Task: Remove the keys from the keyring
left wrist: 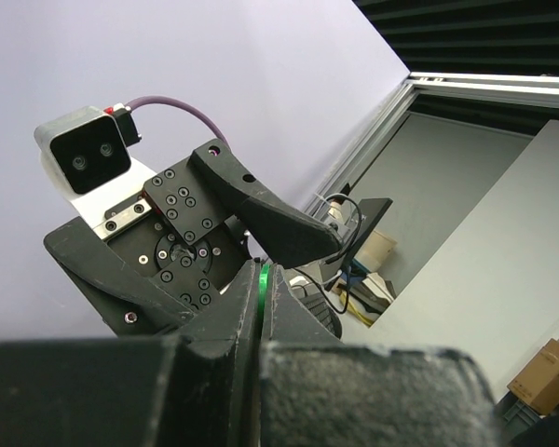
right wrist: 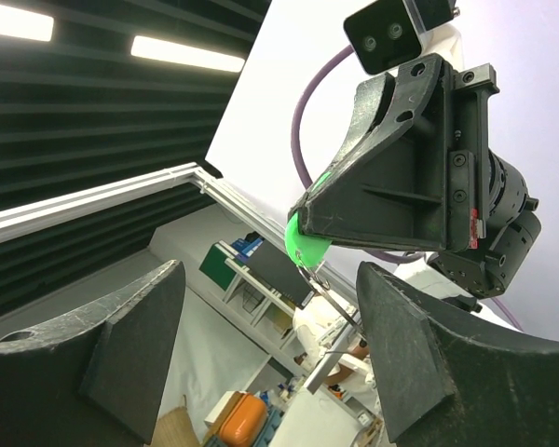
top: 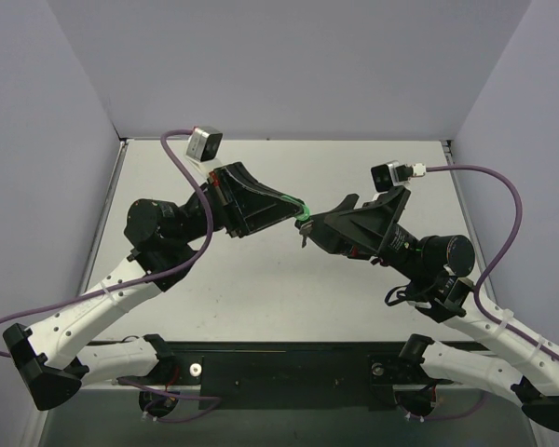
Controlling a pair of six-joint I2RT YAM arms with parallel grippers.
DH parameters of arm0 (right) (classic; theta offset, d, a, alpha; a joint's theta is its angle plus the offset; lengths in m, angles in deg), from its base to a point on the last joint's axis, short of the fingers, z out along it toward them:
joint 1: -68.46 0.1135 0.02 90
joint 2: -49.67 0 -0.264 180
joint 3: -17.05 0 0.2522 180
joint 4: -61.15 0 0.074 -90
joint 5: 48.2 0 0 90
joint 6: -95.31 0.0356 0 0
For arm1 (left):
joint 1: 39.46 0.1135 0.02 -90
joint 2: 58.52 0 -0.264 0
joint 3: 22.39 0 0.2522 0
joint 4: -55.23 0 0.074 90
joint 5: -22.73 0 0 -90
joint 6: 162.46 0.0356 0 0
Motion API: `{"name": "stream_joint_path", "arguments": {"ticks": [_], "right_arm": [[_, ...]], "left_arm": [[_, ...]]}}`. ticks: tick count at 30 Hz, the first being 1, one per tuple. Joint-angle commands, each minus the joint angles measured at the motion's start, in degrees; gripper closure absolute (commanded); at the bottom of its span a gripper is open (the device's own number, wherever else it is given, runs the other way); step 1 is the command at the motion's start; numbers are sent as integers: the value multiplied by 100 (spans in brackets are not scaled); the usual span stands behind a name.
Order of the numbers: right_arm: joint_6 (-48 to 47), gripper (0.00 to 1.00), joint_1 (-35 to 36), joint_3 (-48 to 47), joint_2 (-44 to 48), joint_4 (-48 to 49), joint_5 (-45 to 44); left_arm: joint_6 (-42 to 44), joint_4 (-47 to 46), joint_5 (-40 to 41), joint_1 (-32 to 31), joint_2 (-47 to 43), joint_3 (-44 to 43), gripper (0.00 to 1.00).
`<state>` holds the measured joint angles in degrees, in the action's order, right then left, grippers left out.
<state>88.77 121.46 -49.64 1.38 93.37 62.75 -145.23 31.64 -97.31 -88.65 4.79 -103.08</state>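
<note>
— Well, where do we stand with the keyring (right wrist: 307,247)?

— We have it pinched in the left gripper (top: 301,210), jaws closed flat on the green plastic tag and lifted off the table (top: 261,298). Only a rounded green edge shows past the fingertips.

— And the key (right wrist: 334,303)?

— It hangs just below the keyring, a thin silver sliver slanting down from the ring. From overhead it is too small for us to make out properly.

— What about the right gripper (right wrist: 268,279)?

— Its jaws stand apart and hold nothing. It sits just beside the keyring. From its own wrist we see the key between its two fingers, though we cannot tell how far ahead, and nothing seems to touch.

— How do we expect the key to handle?

— We judge it light, stiff and smooth. It should swing at the slightest nudge and could slide out if we catch only an edge. The plastic tag looks slick too, so a hard pull might twist it in the left gripper. The ring is probably springy wire, so the key would need working along it rather than yanking.

— So where do we take hold?

— On the key's free lower end, well below the keyring, with its flat faces between the pads. That leaves the end at the ring free to turn.
</note>
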Motion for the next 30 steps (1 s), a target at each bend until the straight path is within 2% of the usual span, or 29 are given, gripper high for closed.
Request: {"name": "stream_joint_path", "arguments": {"ticks": [1, 9, 17, 30], "right_arm": [[-128, 32, 80, -34, 66, 438, -38], [-120, 44, 124, -7, 66, 482, -74], [-146, 51, 132, 2, 48, 465, -91], [-304, 56, 141, 11, 30, 149, -170]], "left_arm": [[114, -221, 235, -21, -135, -12, 100], [193, -142, 464, -21, -214, 75, 100], [334, 95, 578, -21, -275, 84, 100], [510, 368, 631, -21, -363, 111, 100]]}}
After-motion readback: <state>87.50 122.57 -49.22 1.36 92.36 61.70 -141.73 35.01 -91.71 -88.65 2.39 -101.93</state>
